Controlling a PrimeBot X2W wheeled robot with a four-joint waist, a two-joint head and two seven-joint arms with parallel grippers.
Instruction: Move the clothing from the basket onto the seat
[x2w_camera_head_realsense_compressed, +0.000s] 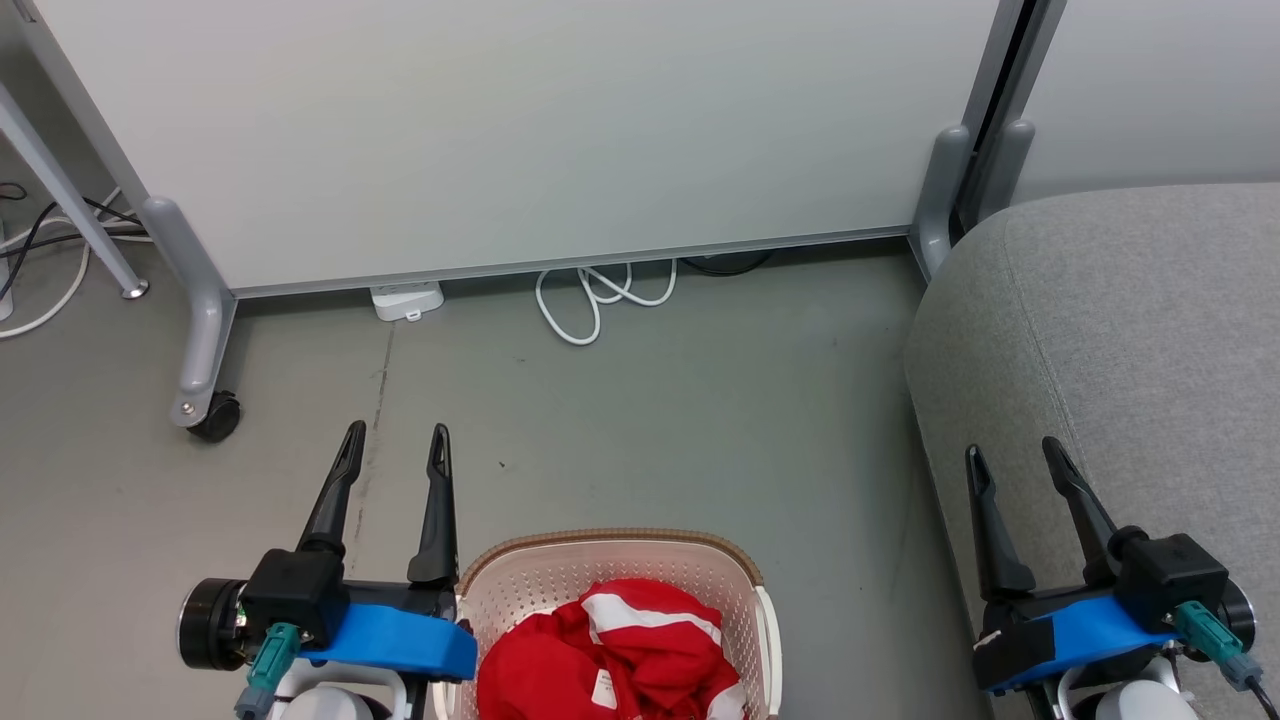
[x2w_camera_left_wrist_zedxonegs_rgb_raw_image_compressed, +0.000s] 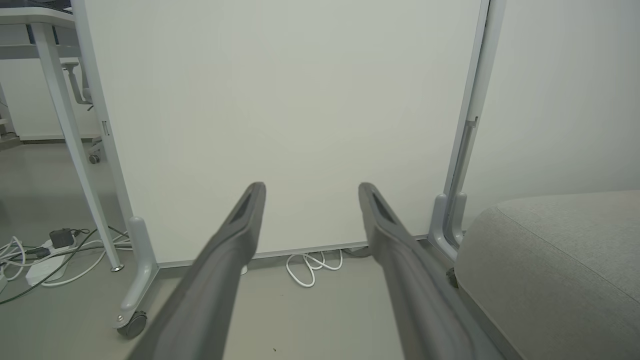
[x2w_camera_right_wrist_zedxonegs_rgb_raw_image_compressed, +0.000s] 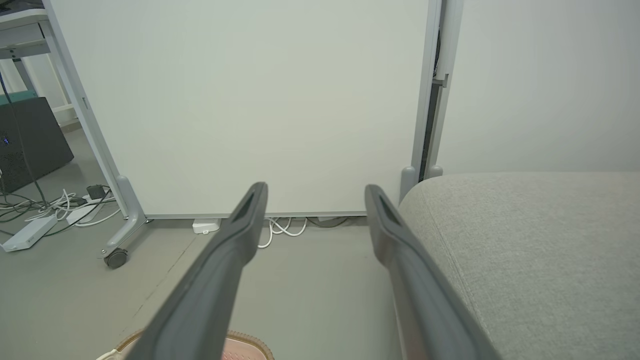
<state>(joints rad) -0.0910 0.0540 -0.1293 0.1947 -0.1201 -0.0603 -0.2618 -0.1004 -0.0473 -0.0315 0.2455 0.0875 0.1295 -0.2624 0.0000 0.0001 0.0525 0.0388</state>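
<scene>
Crumpled red clothing (x2w_camera_head_realsense_compressed: 610, 655) with white trim lies inside the cream perforated basket (x2w_camera_head_realsense_compressed: 600, 560), which stands on the floor at the bottom middle of the head view. Its brown rim (x2w_camera_right_wrist_zedxonegs_rgb_raw_image_compressed: 245, 345) peeks in at the bottom of the right wrist view. The light-grey seat (x2w_camera_head_realsense_compressed: 1130, 340) fills the right side, also seen as the seat (x2w_camera_left_wrist_zedxonegs_rgb_raw_image_compressed: 555, 270) and the seat (x2w_camera_right_wrist_zedxonegs_rgb_raw_image_compressed: 530, 250). My left gripper (x2w_camera_head_realsense_compressed: 396, 440) hovers open just left of the basket, empty. My right gripper (x2w_camera_head_realsense_compressed: 1015, 455) is open and empty over the seat's left edge. Each wrist view shows its own gripper (x2w_camera_left_wrist_zedxonegs_rgb_raw_image_compressed: 310, 187) spread wide.
A white wheeled partition (x2w_camera_head_realsense_compressed: 520, 130) stands ahead, with a caster foot (x2w_camera_head_realsense_compressed: 205, 405) at left and another foot (x2w_camera_head_realsense_compressed: 945, 190) beside the seat. A coiled white cable (x2w_camera_head_realsense_compressed: 600, 295) and a power adapter (x2w_camera_head_realsense_compressed: 408, 300) lie at its base. Desk legs and more cables (x2w_camera_left_wrist_zedxonegs_rgb_raw_image_compressed: 45, 250) sit at far left.
</scene>
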